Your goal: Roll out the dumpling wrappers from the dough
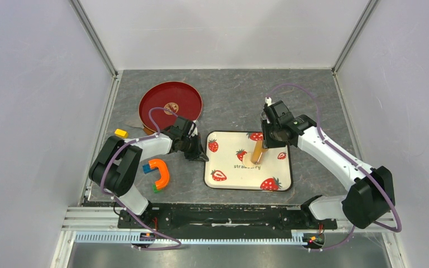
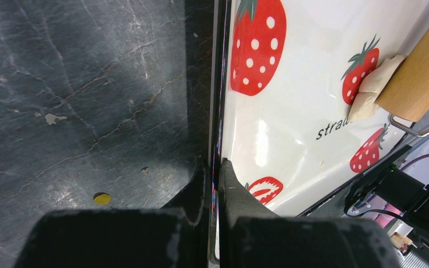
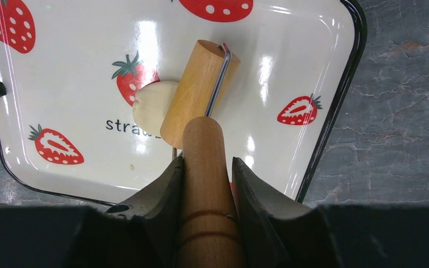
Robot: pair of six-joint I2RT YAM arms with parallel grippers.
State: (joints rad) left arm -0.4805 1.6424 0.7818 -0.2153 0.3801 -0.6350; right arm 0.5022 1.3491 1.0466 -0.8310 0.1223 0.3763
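A pale cream piece of dough [image 3: 152, 106] lies flattened on the white strawberry tray [image 3: 324, 56], partly under the drum of the wooden roller [image 3: 195, 92]. My right gripper [image 3: 205, 162] is shut on the roller's handle, and the roller slants down to the dough [image 1: 252, 161]. My left gripper [image 2: 217, 164] is shut on the tray's left rim [image 2: 219, 111], one finger outside it and one inside. From that side the dough [image 2: 374, 89] bulges out beneath the roller [image 2: 419, 72]. No separate dumpling wrappers are in view.
A red plate [image 1: 170, 103] with a small brown item in its middle sits at the back left. An orange U-shaped toy [image 1: 159, 173] and a yellow block [image 1: 121, 133] lie left of the tray [image 1: 229, 170]. White walls enclose the dark stone tabletop.
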